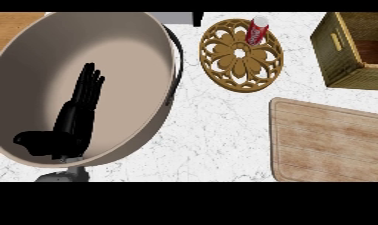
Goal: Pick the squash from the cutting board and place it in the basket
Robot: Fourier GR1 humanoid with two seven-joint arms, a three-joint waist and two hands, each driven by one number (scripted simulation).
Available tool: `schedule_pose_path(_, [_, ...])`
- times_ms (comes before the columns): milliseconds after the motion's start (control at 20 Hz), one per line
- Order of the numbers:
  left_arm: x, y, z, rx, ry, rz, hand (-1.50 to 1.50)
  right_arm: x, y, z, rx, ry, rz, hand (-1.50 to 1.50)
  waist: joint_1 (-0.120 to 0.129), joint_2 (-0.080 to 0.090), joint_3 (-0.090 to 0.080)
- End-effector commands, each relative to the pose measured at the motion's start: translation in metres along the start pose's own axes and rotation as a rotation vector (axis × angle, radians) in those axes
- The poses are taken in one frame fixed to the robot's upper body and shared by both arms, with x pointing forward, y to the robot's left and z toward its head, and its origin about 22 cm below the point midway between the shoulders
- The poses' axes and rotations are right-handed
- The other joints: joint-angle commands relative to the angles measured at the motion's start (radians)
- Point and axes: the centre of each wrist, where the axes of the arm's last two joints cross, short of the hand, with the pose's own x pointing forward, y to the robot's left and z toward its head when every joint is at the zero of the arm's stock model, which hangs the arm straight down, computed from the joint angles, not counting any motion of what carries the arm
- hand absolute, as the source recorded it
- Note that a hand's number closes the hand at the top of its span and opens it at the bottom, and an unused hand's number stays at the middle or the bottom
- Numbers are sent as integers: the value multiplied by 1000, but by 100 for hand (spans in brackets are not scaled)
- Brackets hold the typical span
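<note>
So the biggest thing you've got is the white marbled counter (214, 119), running across the whole frame. On it, filling the left half, is a big round beige bowl (125, 59), and a dark curved strip (176, 69) hugs its right side. You can't really tell whether that strip is a handle or just part of the rim.

Next down in size is the wooden cutting board (325, 139) in the lower right, cut off by the right edge and the bottom. You only see bare wood grain on the part that shows. As for the squash, you can't tell where it is from this view.

The woven basket (336, 54) sits in the upper right corner, directly above the board with a strip of counter between them. Only its left wall and a bit of the inside show.

Upper middle, just right of the bowl, there's a round golden-brown trivet (229, 69) with a flower cutout pattern.

Your left hand (74, 119) shows at the lower left, in front of the bowl's inside. Its fingers are straight and pointing up the frame, the thumb sticks out to the left, and it's holding nothing. A bit of grey forearm (63, 175) pokes in under it.

The smallest thing is a red can (256, 31) with a white top, on the trivet's upper right edge.
</note>
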Motion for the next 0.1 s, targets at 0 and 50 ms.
schedule_pose_path(0, [-5,9,-2,3,-5,-2,0,-10,-19,12,26,-34,-75,-150,-1,-1,0])
schedule_pose_path(50, [-3,-9,10,-11,5,11,0,-2,-38,12,28,-31,-75,-150,7,1,3])
